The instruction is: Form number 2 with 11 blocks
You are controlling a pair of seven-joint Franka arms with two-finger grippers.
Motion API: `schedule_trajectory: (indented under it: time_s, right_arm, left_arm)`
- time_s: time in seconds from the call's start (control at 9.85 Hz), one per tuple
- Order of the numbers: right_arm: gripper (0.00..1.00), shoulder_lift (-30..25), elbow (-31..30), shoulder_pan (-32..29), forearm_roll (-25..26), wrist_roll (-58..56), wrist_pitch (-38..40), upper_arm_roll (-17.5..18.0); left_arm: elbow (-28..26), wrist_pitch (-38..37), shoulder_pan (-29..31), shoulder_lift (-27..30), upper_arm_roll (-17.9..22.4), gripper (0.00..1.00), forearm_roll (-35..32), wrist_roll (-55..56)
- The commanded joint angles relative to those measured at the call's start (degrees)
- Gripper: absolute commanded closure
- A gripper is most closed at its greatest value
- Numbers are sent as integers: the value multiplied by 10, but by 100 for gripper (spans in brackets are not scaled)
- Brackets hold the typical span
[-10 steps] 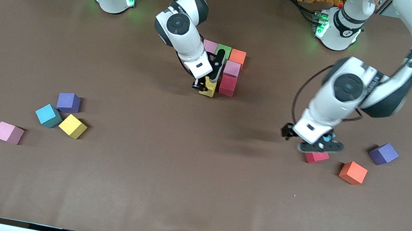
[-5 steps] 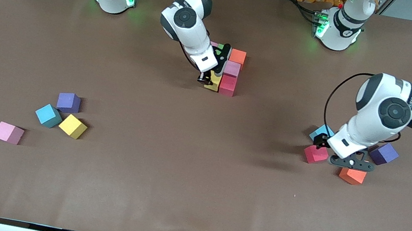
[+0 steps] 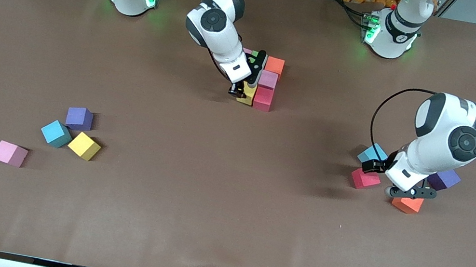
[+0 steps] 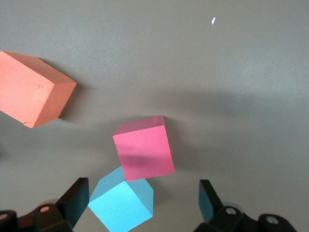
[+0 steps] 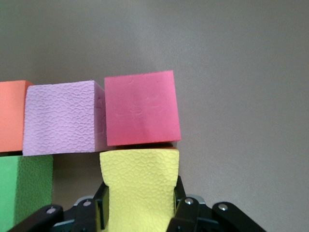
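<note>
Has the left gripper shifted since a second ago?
Yes. The left gripper went from over the red block toward the orange block.

High front camera faces both robots; wrist cameras look down close.

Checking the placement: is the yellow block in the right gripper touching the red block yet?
Touching. The right wrist view shows the yellow block, held by the right gripper, pressed against the red block, no gap.

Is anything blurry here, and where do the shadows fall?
Front view: sharp, with soft shadows on the table under both arms and green glow at their bases. Left wrist view: crisp red block, claw tips slightly soft. Right wrist view: yellow block sharp enough to show foam texture.
</note>
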State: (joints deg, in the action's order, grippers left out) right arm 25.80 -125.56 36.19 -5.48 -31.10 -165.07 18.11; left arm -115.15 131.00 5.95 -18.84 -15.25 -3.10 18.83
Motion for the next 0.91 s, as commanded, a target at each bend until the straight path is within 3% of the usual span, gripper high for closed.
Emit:
schedule_trajectory:
  time_s: [0.0,0.81]
  right_arm:
    - [75,14,-3,8,-9,3,-26,-2]
    - [75,21,1,11,-9,3,-32,-4]
  left_arm:
    - [14,7,-10,-20,15,0,1,12]
    - [14,67,-38,-70,33,0,1,118]
